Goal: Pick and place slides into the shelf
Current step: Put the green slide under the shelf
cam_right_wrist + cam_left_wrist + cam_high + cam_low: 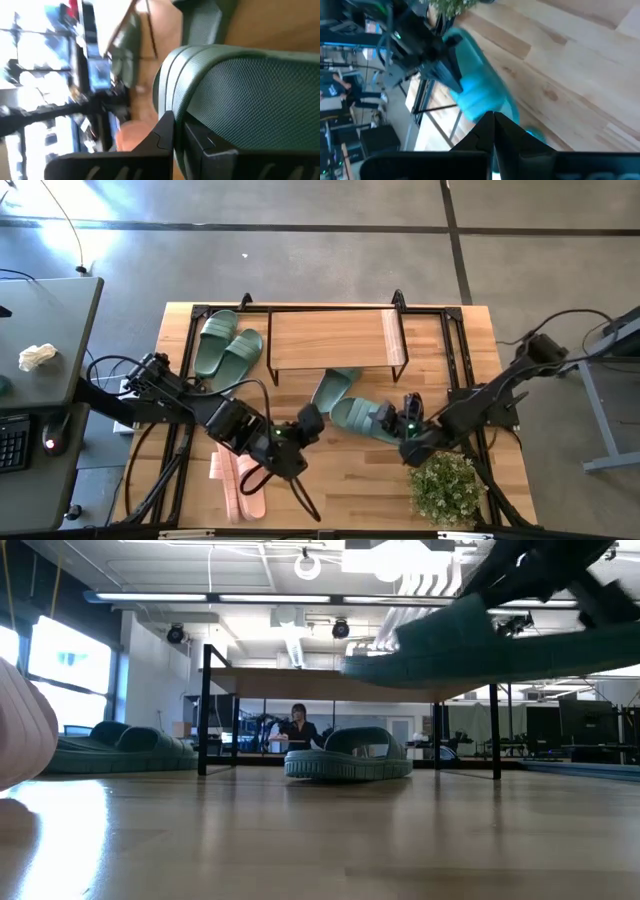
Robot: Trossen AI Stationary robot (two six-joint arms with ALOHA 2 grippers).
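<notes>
Right gripper (pixel 409 432) clamped a sage-green rubber slide (pixel 365 420) at frame centre, lifted below the light wooden shelf (pixel 330 338); left gripper (pixel 312 423) closed, empty, lower centre-left.

the right gripper (pixel 410 442) covers part of a green slide (pixel 365 420), and from table height that slide (pixel 480 645) is blurred, its right end out of view past the right edge. another green slide (pixel 335 388) lies partly hidden under the shelf (pixel 330 338). the pink slides (pixel 238 480) are partly covered by the left arm's cables.
</notes>
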